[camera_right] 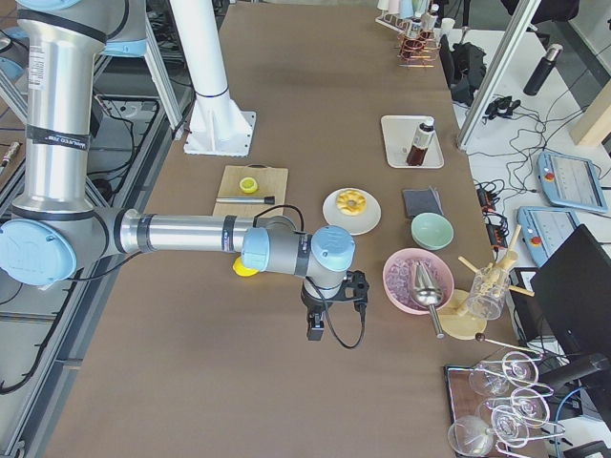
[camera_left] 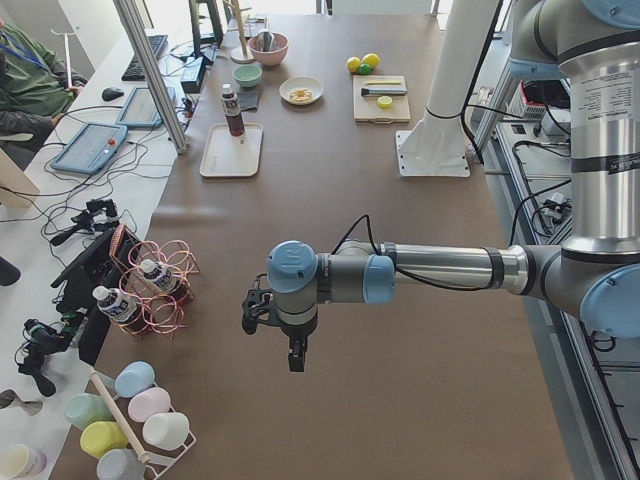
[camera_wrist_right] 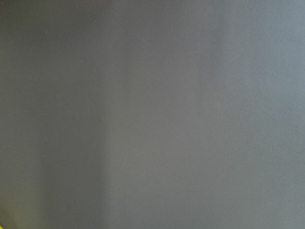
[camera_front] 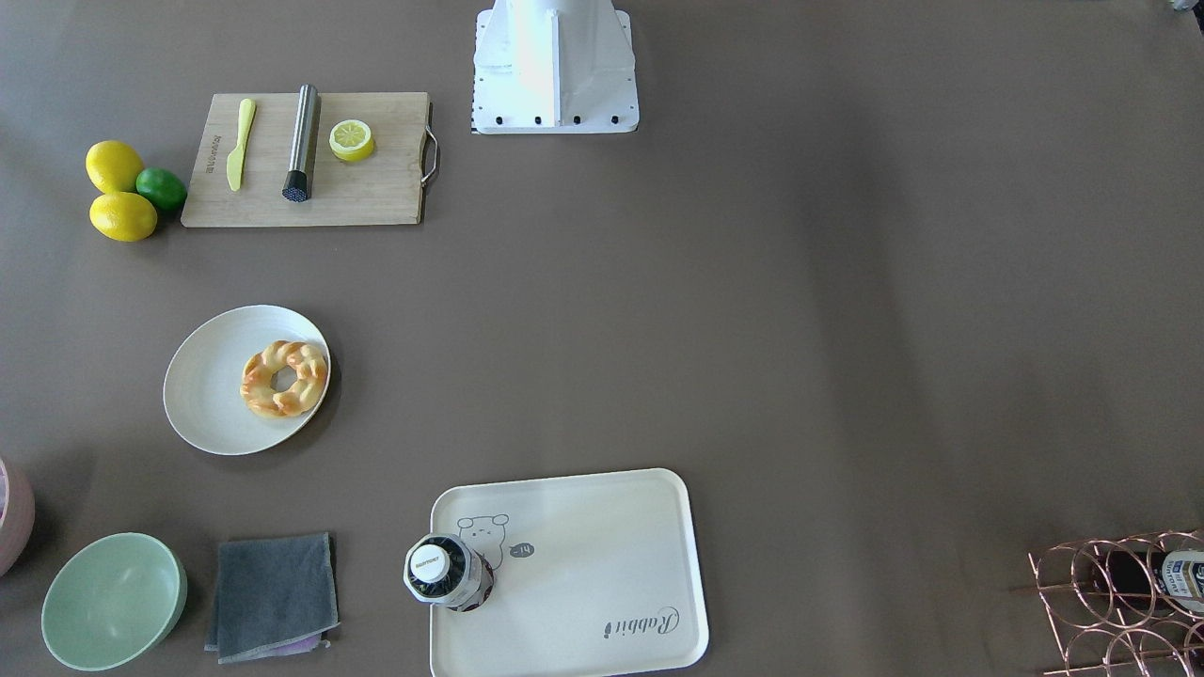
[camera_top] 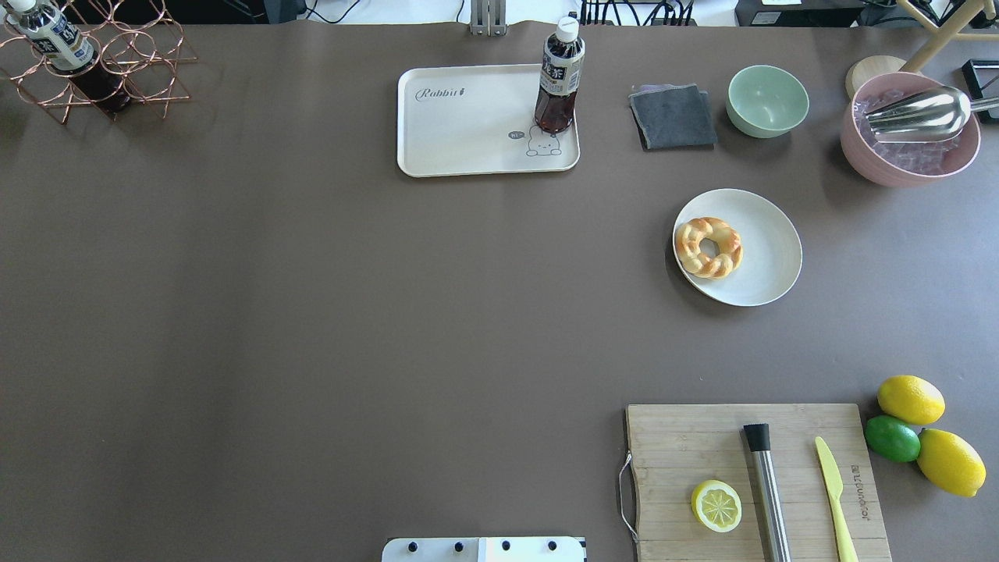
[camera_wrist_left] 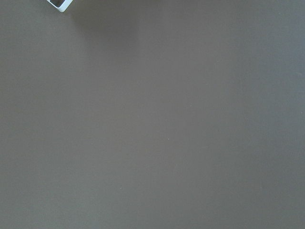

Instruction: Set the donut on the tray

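Observation:
The donut (camera_front: 284, 378), a twisted golden ring, lies on the round off-white plate (camera_front: 207, 385); it also shows in the overhead view (camera_top: 709, 247). The cream tray (camera_front: 583, 564) with the bear drawing lies apart from it (camera_top: 468, 125) and carries an upright tea bottle (camera_top: 559, 78) at one corner. Neither gripper shows in the overhead or front view. The left gripper (camera_left: 297, 358) hangs over bare table near the wire rack end. The right gripper (camera_right: 316, 332) hangs over bare table near the pink bowl. I cannot tell whether either is open or shut. Both wrist views show only brown tabletop.
A wooden cutting board (camera_top: 702, 453) holds a lemon slice (camera_top: 716, 506), a steel tool and a yellow knife. Lemons and a lime (camera_top: 892, 438) lie beside it. A grey cloth (camera_top: 673, 117), green bowl (camera_top: 768, 100), pink bowl (camera_top: 909, 129) and copper wire rack (camera_top: 94, 66) line the far edge.

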### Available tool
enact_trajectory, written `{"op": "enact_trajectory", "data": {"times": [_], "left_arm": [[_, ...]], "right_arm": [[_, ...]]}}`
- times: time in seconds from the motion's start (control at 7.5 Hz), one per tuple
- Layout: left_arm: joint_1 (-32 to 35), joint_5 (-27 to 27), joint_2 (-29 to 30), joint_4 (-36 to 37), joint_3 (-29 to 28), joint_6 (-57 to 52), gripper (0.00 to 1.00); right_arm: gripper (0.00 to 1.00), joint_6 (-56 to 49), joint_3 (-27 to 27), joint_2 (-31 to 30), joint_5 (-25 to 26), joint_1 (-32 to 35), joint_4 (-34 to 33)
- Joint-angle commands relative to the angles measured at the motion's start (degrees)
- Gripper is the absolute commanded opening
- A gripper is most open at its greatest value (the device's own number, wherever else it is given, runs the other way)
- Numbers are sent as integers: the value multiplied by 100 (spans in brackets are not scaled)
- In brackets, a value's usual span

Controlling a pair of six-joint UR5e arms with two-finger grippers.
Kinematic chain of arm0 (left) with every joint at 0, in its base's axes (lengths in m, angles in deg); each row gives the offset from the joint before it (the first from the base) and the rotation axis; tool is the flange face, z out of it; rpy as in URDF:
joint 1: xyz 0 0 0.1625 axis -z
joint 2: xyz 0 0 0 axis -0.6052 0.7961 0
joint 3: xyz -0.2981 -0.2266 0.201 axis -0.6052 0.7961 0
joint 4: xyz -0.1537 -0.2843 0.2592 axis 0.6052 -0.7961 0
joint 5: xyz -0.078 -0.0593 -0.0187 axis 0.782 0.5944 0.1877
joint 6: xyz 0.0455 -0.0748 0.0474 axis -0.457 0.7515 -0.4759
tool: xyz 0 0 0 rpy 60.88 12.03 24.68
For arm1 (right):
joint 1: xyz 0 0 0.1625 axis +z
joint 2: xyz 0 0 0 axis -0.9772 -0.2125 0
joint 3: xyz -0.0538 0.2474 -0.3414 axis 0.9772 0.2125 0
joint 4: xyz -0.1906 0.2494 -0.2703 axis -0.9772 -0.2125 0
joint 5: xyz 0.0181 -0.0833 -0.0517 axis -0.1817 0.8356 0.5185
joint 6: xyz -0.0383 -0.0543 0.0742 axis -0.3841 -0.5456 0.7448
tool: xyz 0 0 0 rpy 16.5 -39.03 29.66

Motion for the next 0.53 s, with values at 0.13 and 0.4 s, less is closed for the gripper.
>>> {"op": "enact_trajectory", "data": {"times": [0.13, 0.4], "left_arm": [[14, 0, 0, -53, 44, 0, 98], [14, 0, 9, -306, 18, 9, 98]], "right_arm": [[100, 0, 0, -1, 0, 0, 0], [100, 0, 9, -1, 0, 0, 0]]}}
